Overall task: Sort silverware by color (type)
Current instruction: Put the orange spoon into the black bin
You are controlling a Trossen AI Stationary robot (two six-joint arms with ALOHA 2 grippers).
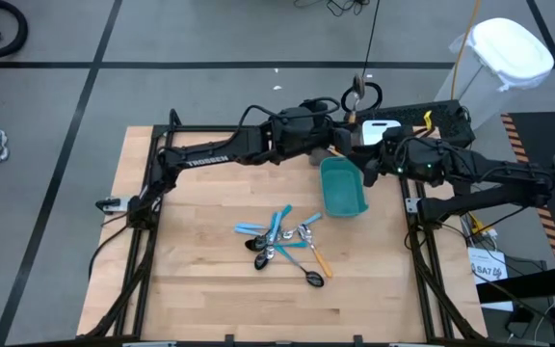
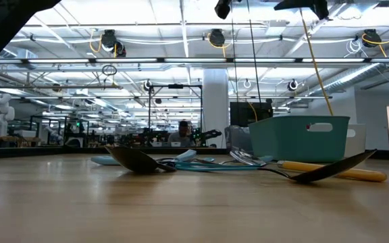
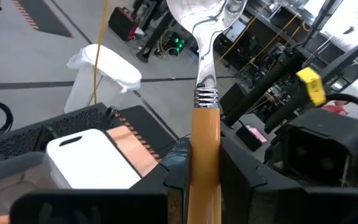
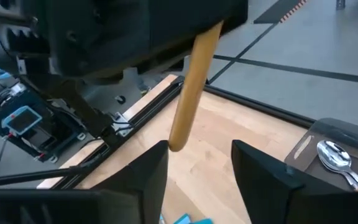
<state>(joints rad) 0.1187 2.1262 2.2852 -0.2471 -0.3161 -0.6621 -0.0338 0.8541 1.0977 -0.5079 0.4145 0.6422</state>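
Note:
My left gripper (image 3: 205,167), above the table's far middle (image 1: 340,135), is shut on an orange-handled spoon (image 3: 205,112) with a silver head. My right gripper (image 4: 194,154) faces it, open. Its fingers stand on either side of the handle's lower end (image 4: 179,142), with a gap showing on only one side. The rest of the silverware (image 1: 282,241) lies in a loose pile on the table's middle: light-blue handles, orange handles and black spoons (image 2: 137,160). Silver-headed spoons lie in a grey bin (image 4: 319,134). My left gripper pinches the spoon's orange handle (image 3: 205,146) between its two fingers, below the ribbed silver collar. The fingers (image 3: 238,171) come in level and lie across the handle. The spoon stands nearly upright and clear of the table, head up, with the handle's free end hanging below.
A teal bin (image 1: 343,188) stands right of the table's middle, just behind the pile in the low view (image 2: 299,138). A white bin (image 1: 382,127) sits at the far edge behind both grippers. The nearest strip of the wooden table (image 1: 210,299) is bare.

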